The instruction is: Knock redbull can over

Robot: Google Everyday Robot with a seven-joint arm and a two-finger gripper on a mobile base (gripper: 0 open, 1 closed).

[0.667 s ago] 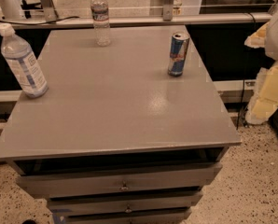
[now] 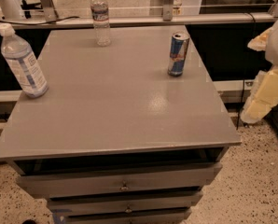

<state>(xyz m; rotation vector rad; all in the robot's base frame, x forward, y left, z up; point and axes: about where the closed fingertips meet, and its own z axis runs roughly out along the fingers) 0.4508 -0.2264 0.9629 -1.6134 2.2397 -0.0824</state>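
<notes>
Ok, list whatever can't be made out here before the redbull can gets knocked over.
- Gripper, camera view: beside the table's right side and well clear of the redbull can. The picture's right edge cuts it off.
- Redbull can: its far side is hidden by its own body.
- Left water bottle: the label text is too small to read.
- Drawers: the lowest is cut off by the bottom edge.
</notes>
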